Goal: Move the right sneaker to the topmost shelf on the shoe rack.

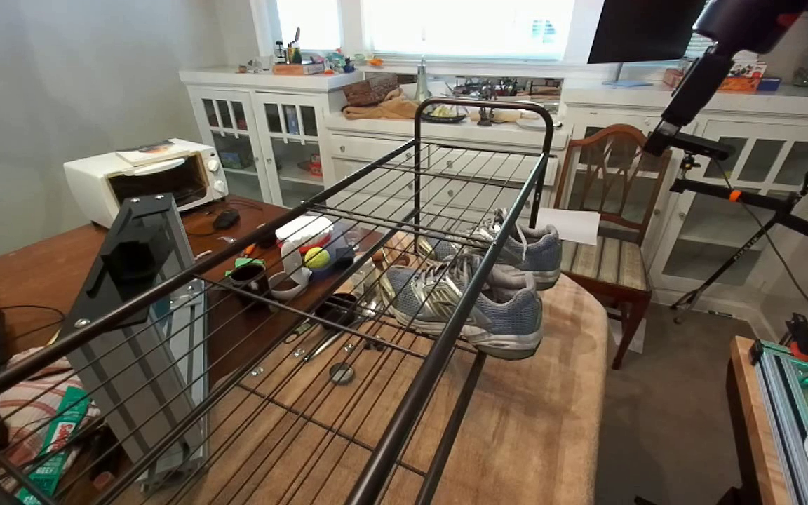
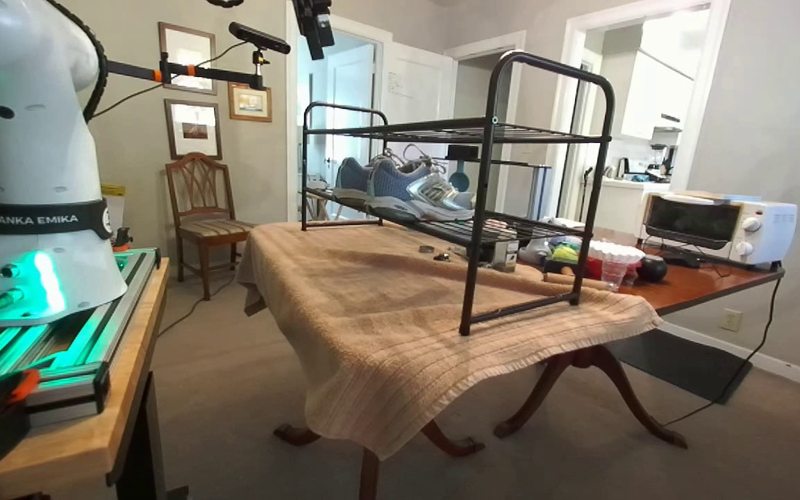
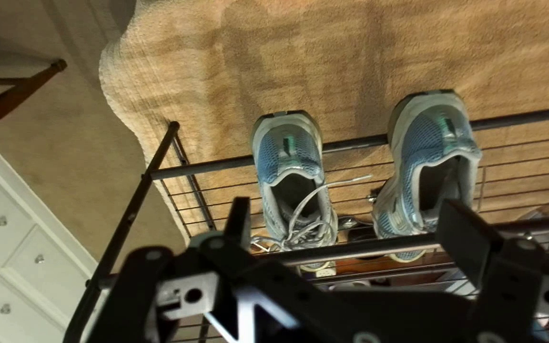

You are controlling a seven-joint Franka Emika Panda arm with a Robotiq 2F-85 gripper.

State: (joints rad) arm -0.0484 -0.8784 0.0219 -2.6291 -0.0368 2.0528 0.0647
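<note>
The grey-blue right sneaker (image 2: 407, 191) sits upright on the shoe rack (image 2: 480, 208) below its topmost shelf (image 2: 442, 126).

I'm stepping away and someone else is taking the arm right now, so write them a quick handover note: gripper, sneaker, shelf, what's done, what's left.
Gripper: open, holding nothing.
Right sneaker: on the lower tier, heel past its edge, next to its mate. Going by heel-to-toe order it is likely the shoe on the wrist view's left; confirm first.
Top shelf: above both shoes, no sneaker on it.
Done: neither shoe gripped or moved up yet.
Remaining: grip the right sneaker, draw it clear of the top shelf, lift, set it on top, release.
</note>
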